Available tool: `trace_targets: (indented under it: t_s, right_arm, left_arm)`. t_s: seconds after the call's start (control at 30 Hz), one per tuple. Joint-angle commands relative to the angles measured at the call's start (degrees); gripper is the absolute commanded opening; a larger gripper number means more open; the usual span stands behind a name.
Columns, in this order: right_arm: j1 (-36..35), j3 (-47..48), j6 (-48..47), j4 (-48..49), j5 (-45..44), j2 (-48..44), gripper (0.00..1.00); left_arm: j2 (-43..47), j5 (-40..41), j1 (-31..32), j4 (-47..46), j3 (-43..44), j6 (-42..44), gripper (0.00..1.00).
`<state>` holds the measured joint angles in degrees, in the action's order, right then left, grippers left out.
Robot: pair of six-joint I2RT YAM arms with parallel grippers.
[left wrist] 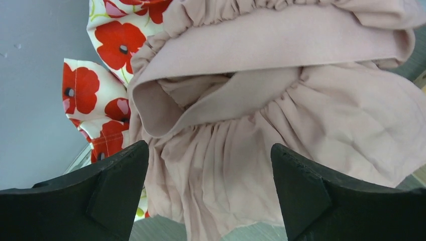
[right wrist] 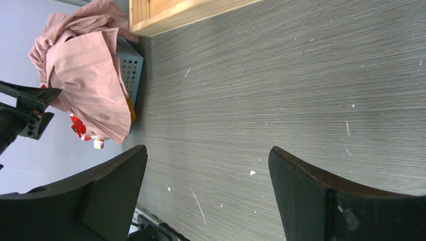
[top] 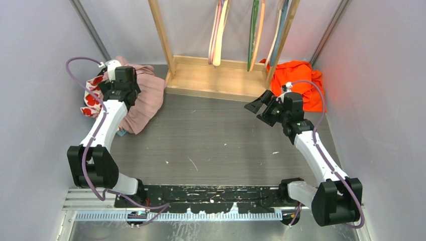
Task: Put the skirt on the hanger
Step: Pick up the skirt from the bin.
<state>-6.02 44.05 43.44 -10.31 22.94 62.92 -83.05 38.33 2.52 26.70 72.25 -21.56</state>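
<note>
The pale pink skirt (top: 148,100) lies crumpled over a basket at the back left, its gathered waistband (left wrist: 281,35) turned up toward the left wrist camera. My left gripper (top: 119,83) hangs just above it. In the left wrist view that gripper (left wrist: 208,150) is open, its fingers wide apart with pleated cloth below them and nothing clamped. Hangers (top: 217,35) dangle from the wooden rack (top: 216,75) at the back. My right gripper (top: 255,106) hovers open over bare table right of centre, and the right wrist view shows it (right wrist: 208,153) empty, with the skirt (right wrist: 90,75) far off.
A white garment with red poppies (top: 92,98) lies under the skirt by the left wall, also seen in the left wrist view (left wrist: 108,35). A blue perforated basket (right wrist: 129,68) holds the pile. An orange garment (top: 301,83) sits at the back right. Walls close both sides.
</note>
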Motion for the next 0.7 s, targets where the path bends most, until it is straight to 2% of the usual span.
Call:
trace_targets:
  t_s: [0.0, 0.13, 0.23, 0.37, 0.5, 0.67]
  right_arm:
    - [-0.3, 1.9, -0.9, 3.3, 1.7, 0.5, 0.95]
    - [-0.3, 1.4, -1.0, 3.4, 2.0, 1.1, 0.95]
    - [-0.4, 1.1, -1.2, 3.7, 1.7, 1.4, 0.95]
    - [-0.4, 1.0, -0.7, 4.2, 1.8, 1.8, 0.95]
    - [-0.5, 0.6, -0.8, 4.0, 1.5, 1.3, 0.95]
    - [-0.5, 0.8, -0.6, 3.2, 1.9, 0.6, 0.94]
  left_arm:
    - [0.3, -2.4, -3.3, -13.1, -2.8, 1.5, 0.91]
    - [0.0, -10.7, -9.3, -19.7, -6.9, -2.9, 0.9]
    - [-2.1, -14.3, -11.0, -20.7, -6.7, -3.8, 0.88]
    - [-4.2, -16.3, -11.1, -18.1, -5.2, -4.4, 0.57]
    - [-0.9, -17.4, -10.2, -14.4, -5.2, -5.3, 0.33]
    - [5.4, -20.3, -4.9, -3.5, -0.3, -5.5, 0.23]
